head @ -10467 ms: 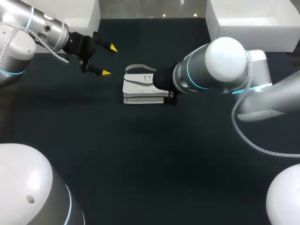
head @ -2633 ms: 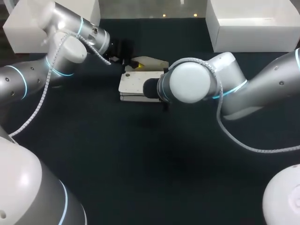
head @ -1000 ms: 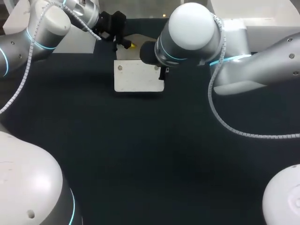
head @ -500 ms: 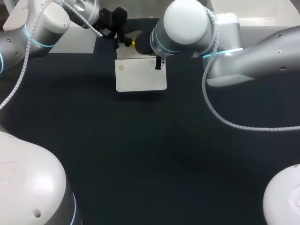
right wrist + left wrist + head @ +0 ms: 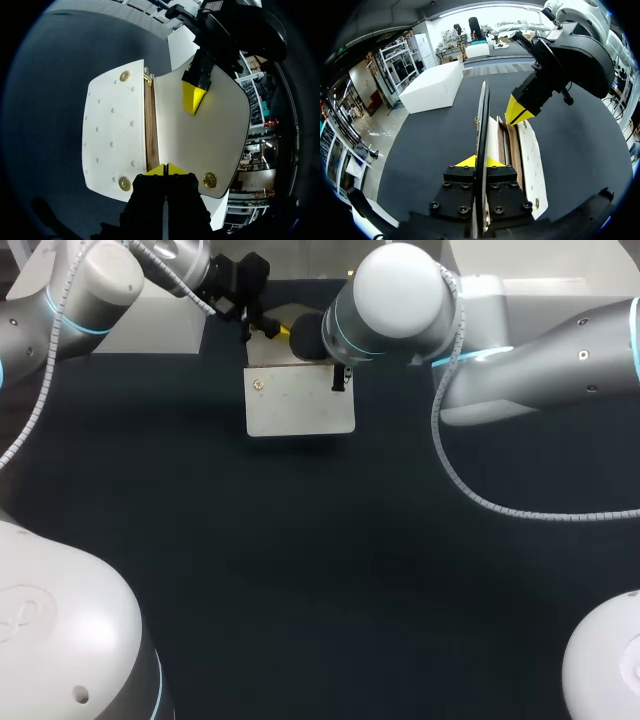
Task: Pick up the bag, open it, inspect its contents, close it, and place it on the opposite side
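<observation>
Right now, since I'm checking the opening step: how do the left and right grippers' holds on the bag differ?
The left gripper pinches the flap, folded back from the body; the right gripper pinches the body's edge beside the brown opening. The left gripper holds the far edge as the right gripper sees it, so they face each other. Both are shut on the white bag.

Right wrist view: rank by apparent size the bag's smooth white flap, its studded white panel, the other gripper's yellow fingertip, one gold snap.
1. Smooth white flap, narrowly ahead of the panel; too close to be sure.
2. Studded white panel.
3. Yellow fingertip of the left gripper.
4. Gold snap.
</observation>
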Tool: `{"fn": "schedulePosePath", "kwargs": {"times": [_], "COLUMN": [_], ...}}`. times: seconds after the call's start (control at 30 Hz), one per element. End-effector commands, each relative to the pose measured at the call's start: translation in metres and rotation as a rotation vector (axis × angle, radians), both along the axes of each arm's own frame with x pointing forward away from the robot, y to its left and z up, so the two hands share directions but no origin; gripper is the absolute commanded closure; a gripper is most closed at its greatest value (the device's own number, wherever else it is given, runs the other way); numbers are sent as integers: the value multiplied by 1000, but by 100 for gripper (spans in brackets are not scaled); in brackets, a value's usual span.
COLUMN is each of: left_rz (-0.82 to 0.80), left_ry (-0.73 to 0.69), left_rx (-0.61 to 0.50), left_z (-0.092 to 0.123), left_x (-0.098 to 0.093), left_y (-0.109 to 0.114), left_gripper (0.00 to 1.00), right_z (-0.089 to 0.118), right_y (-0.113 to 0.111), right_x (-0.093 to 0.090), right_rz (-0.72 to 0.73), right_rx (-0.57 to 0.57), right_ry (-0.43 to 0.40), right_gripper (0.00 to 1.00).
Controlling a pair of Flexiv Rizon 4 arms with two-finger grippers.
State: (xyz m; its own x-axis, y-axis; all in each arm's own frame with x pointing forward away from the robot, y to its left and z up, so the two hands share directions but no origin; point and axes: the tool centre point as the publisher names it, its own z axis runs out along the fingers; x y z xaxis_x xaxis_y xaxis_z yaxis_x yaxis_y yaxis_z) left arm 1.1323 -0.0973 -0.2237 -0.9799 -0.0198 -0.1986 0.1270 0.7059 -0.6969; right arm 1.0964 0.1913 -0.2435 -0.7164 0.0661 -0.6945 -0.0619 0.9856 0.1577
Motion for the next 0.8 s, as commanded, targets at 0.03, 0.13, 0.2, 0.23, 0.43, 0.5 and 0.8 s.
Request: {"fn": "schedulePosePath", "kwargs": {"times": [0.03,0.13,0.2,0.23,0.43,0.5,0.8], "left_rz": [-12,-20,-22,-23,-16,-13,-5], "left_ry": [6,6,3,3,-3,-2,2], "left_rx": [6,8,8,8,-1,-6,-28], "left_z": [1,2,3,4,6,6,7], "left_x": [-1,-3,-4,-5,-5,-5,-3], "left_y": [-1,-3,-3,-3,-2,-2,-3], "left_gripper": [100,100,100,100,100,100,100], "right_z": [-3,-5,-7,-8,-18,-22,-41], "right_y": [5,8,8,8,9,9,7], "right_x": [6,9,12,14,12,8,-13], "right_rz": [3,10,11,12,18,20,12], "right_rx": [-5,-16,-16,-14,-16,-13,24], "right_ry": [4,4,7,13,41,53,108], "right_gripper": [100,100,100,100,100,100,100]}}
